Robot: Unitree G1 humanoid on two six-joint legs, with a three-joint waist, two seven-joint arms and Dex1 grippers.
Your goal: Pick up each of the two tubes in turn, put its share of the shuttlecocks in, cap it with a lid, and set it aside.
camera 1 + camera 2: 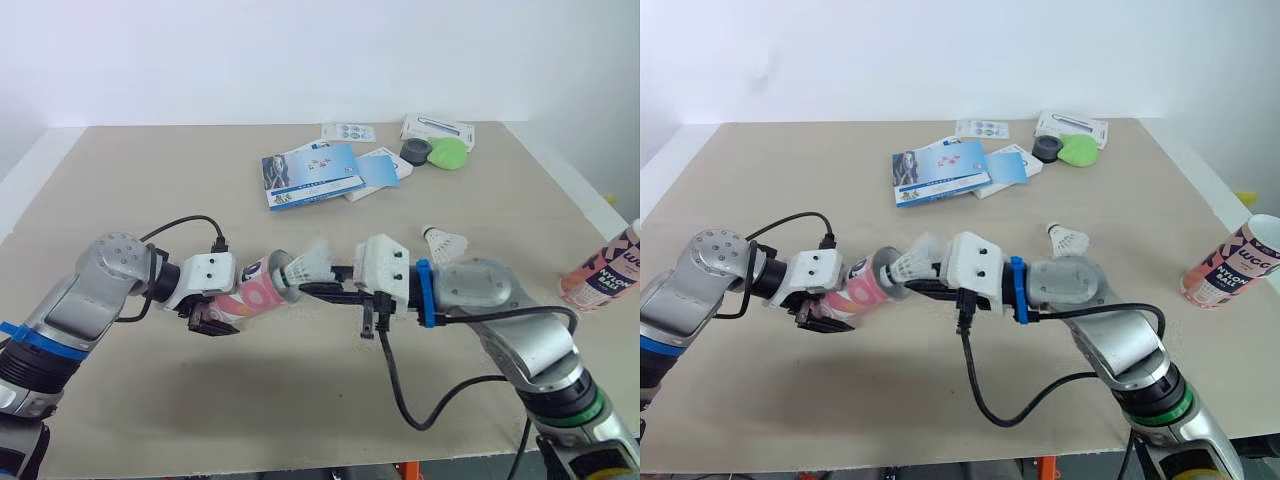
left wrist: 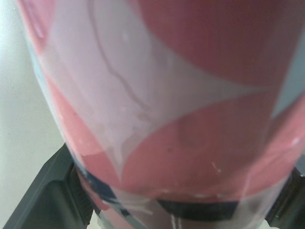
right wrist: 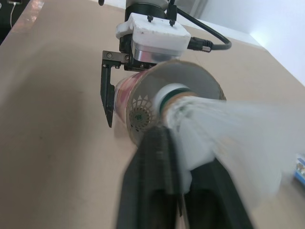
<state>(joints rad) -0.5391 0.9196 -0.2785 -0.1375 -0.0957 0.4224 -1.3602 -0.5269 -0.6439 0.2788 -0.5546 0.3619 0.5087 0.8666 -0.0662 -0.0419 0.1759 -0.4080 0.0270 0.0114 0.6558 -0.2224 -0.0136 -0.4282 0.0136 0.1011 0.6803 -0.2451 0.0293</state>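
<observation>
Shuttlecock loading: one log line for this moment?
left hand: gripping tube | right hand: gripping shuttlecock, cork at tube mouth | waiting: second tube upright, loose shuttlecock

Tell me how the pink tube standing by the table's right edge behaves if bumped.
The standing tube is tall on a narrow base, so it probably tips easily. Its round wall suggests it would roll once down, possibly off the edge.

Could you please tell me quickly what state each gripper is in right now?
Left gripper: part open, holding the pink tube.
Right gripper: closed, holding a shuttlecock at the tube's mouth.
</observation>
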